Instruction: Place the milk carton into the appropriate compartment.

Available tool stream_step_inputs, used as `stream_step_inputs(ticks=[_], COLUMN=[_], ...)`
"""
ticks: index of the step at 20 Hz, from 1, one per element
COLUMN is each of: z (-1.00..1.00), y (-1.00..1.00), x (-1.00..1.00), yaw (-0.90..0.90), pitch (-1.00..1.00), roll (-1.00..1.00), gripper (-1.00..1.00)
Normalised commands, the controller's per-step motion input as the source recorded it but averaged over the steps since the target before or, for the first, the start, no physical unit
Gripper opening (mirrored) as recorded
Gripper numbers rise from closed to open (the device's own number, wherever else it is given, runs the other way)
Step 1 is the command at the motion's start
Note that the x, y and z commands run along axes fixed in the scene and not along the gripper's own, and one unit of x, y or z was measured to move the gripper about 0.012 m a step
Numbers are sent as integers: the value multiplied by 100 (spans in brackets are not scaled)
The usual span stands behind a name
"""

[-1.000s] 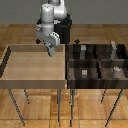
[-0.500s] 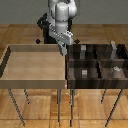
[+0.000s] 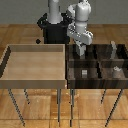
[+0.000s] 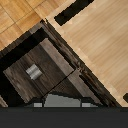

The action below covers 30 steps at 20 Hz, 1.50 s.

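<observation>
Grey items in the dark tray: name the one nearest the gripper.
The grey item nearest the light tray; the others lie toward the exterior view's right.

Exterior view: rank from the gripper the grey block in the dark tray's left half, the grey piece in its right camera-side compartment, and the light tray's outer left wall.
From the gripper:
1. Grey block, dark tray's left half, closest.
2. Grey piece, toward the exterior view's right.
3. Light tray's outer wall, far on the exterior view's left.
</observation>
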Motion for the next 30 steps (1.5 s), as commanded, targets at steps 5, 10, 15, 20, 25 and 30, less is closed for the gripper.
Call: stream_step_inputs(ticks=[5, 10, 15, 20, 25, 30], z=[0, 0, -60, -100, -60, 0], y=[20, 0, 0, 0, 0, 0], x=[-60, -100, 0, 0, 0, 0], yaw=[0, 0, 0, 0, 0, 0], pitch=[0, 0, 0, 0, 0, 0], roll=[0, 0, 0, 0, 0, 0], gripper=[-100, -100, -100, -100, -100, 100])
